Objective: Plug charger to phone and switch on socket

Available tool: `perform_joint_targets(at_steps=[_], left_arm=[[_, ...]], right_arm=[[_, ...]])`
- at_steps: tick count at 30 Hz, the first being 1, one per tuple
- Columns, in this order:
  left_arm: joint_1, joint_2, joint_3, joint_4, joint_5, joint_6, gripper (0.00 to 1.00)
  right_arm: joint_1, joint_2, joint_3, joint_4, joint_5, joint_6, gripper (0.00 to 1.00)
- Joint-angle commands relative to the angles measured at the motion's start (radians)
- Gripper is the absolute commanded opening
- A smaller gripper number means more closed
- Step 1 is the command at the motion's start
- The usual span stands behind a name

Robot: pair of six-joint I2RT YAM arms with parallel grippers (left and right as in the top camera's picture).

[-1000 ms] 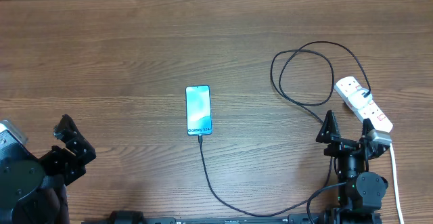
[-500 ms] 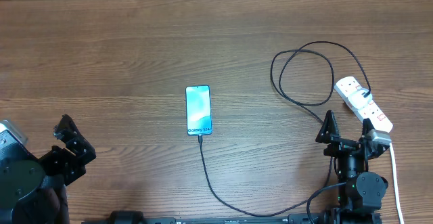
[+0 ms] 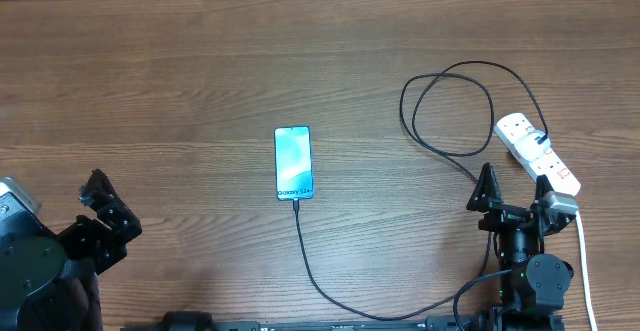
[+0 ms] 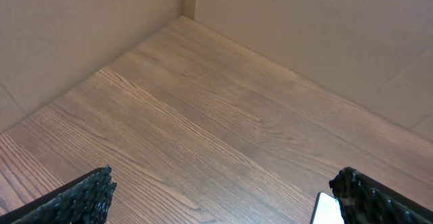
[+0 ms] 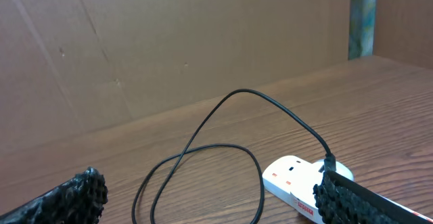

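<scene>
Reading outward from my edge of the worktop (image 3: 180,91), I judge the plugging done. The charger (image 3: 305,256) climbs from the near edge to the phone (image 3: 293,163), which lies flat mid-worktop, screen up. Its small plug meets the phone's near short edge, though from overhead I cannot tell whether it is fully seated. Further out on the right the same black cable throws a wide loop. Its other end sits in the socket (image 3: 538,154), the white strip lying slantwise by the right edge.

So the step in hand, as I take it, is the switch. Red marks show along the strip, too small for me to say whether any is on. The next move calls for the right arm (image 3: 525,271) to rise and reach forward over the strip. It should then press one fingertip onto the switch beside the outlet in use, without snagging the loop or shoving the strip.

Both arms sit at the near edge. The left arm (image 3: 45,261) is at the near left corner, well apart from the phone, left jaws spread wide and empty. The right jaws are spread wide too, holding nothing, just short of the strip's near end. From overhead one finger overlaps that end, and I cannot tell whether it touches.
</scene>
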Motion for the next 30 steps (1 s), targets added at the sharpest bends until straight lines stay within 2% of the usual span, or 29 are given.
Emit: perform_joint_targets(at_steps=[1,20,25,30], left_arm=[[-0.006,0.005,0.0,0.003,-0.01,0.007,1.0],[-0.006,0.005,0.0,0.003,-0.01,0.007,1.0],[-0.006,0.005,0.0,0.003,-0.01,0.007,1.0],[-0.006,0.005,0.0,0.003,-0.01,0.007,0.99]], right_arm=[[0.004,-0.007,-0.011,0.002,-0.006,-0.016,1.0],[0.004,-0.007,-0.011,0.003,-0.002,-0.016,1.0],[0.004,-0.007,-0.011,0.002,-0.008,-0.087,1.0],[0.004,-0.007,-0.011,0.0,-0.035,-0.086,1.0]])
